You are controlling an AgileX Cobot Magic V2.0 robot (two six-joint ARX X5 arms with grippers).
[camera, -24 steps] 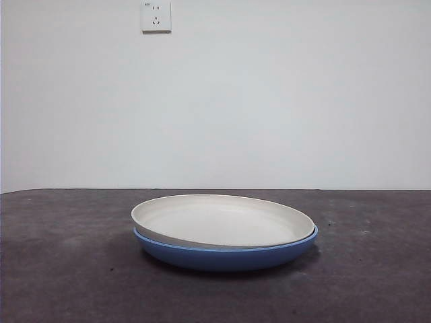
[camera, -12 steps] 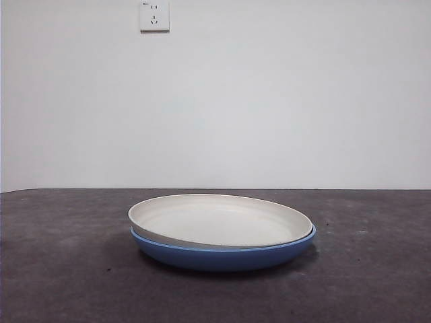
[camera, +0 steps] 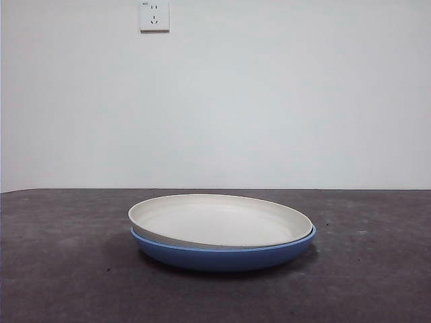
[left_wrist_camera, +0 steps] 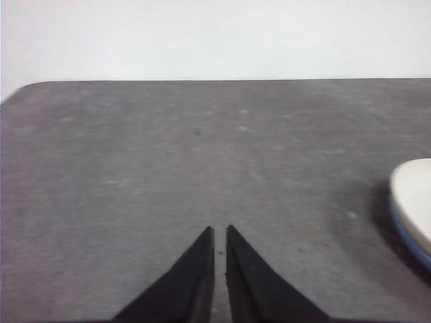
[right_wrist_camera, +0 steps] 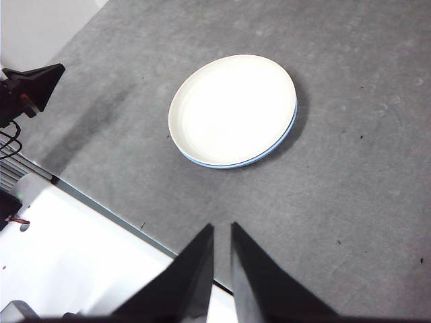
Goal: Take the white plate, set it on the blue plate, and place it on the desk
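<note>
The white plate (camera: 222, 219) lies nested in the blue plate (camera: 222, 258) in the middle of the desk (camera: 60, 269). It is tilted a little, its left rim riding higher. In the right wrist view the white plate (right_wrist_camera: 232, 108) covers the blue plate (right_wrist_camera: 222, 165), which shows only as a thin rim. My right gripper (right_wrist_camera: 221, 229) is high above the desk's near edge, shut and empty. My left gripper (left_wrist_camera: 219, 230) is low over bare desk, shut and empty, with the white plate's edge (left_wrist_camera: 414, 195) and the blue rim (left_wrist_camera: 407, 232) off to one side.
A white wall with a socket (camera: 154, 15) stands behind the desk. In the right wrist view the desk's edge runs diagonally past a white base (right_wrist_camera: 67, 249), and the other arm (right_wrist_camera: 30, 84) with cables shows at the side.
</note>
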